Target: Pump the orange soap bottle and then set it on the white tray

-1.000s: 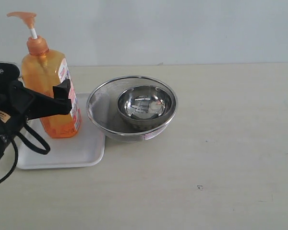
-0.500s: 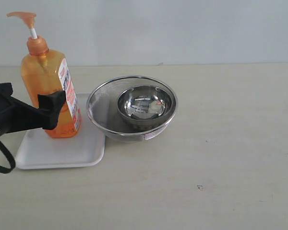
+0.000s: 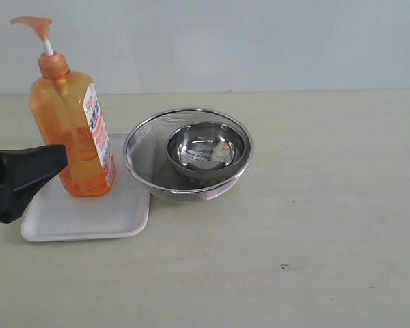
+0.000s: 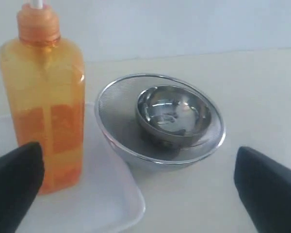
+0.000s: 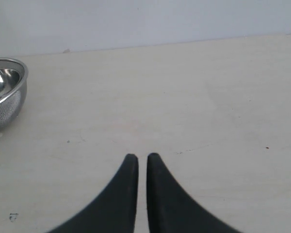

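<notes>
On the left, the orange soap bottle (image 3: 72, 137) stands upright on the white tray (image 3: 89, 220), just beside a mesh strainer (image 3: 145, 160) holding 1 steel bowl (image 3: 205, 152). The left gripper (image 4: 138, 187) gapes wide and empty near the bottle; the right gripper (image 5: 142, 167) is clenched over the table (image 5: 208, 97).

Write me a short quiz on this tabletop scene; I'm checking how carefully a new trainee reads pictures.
1. True or false: the orange soap bottle stands upright on the white tray.
2. What sits inside the mesh strainer? A) a steel bowl B) a sponge C) nothing
3. Which has its jaws wide apart: the left gripper or the right gripper?

Key: 1 true; 2 A; 3 the left gripper, the right one is shut.
</notes>
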Controlling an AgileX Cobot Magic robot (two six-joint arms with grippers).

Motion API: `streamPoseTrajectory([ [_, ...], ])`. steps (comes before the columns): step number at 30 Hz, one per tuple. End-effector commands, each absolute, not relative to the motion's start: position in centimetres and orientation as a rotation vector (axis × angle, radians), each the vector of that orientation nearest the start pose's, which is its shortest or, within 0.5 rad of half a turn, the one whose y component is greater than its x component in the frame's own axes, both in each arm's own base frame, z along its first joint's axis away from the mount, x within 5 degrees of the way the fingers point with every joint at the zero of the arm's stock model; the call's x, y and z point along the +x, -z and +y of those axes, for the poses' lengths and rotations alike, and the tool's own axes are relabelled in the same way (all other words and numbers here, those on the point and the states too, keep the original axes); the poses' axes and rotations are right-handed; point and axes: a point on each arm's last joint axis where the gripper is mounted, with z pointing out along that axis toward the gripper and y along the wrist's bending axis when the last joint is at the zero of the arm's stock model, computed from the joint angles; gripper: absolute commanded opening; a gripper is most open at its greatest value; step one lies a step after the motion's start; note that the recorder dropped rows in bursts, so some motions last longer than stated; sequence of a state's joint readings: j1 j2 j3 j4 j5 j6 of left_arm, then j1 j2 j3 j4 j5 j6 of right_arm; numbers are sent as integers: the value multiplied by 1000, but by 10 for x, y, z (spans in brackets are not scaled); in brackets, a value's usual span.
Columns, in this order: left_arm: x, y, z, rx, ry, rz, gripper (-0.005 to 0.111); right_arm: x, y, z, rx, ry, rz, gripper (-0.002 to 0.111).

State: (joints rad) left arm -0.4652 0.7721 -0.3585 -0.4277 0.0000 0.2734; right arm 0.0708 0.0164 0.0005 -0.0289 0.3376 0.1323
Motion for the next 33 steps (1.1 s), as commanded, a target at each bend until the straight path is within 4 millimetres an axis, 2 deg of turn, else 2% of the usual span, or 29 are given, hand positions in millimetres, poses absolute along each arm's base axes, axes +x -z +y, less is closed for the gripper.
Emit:
streamPoseTrajectory([
  [1,114,-267,-64,306,506,1899,98,54,-183,3,36,-110,1826,4],
  [3,105,-270,-62,299,544,1890,90,54,-183,3,36,-110,1826,4],
  [5,94,-271,-60,284,614,1892,64,54,-183,3,36,-110,1826,4],
  [6,86,-268,-59,304,639,1887,40,54,-183,3,36,-110,1826,4],
  [8,78,-265,-58,288,702,1861,13,54,-183,3,36,-110,1826,4],
  [9,74,-262,-58,270,748,1845,5,54,-183,3,36,-110,1826,4],
  [17,42,-233,-52,293,916,1651,6,54,-183,3,36,-110,1826,4],
  [23,36,-235,-51,316,931,1608,6,54,-183,3,36,-110,1826,4],
  [26,37,-235,-49,382,826,1573,6,54,-183,3,38,-111,1826,4],
  [33,45,-239,-40,319,683,1522,6,54,-183,3,38,-111,1826,4],
])
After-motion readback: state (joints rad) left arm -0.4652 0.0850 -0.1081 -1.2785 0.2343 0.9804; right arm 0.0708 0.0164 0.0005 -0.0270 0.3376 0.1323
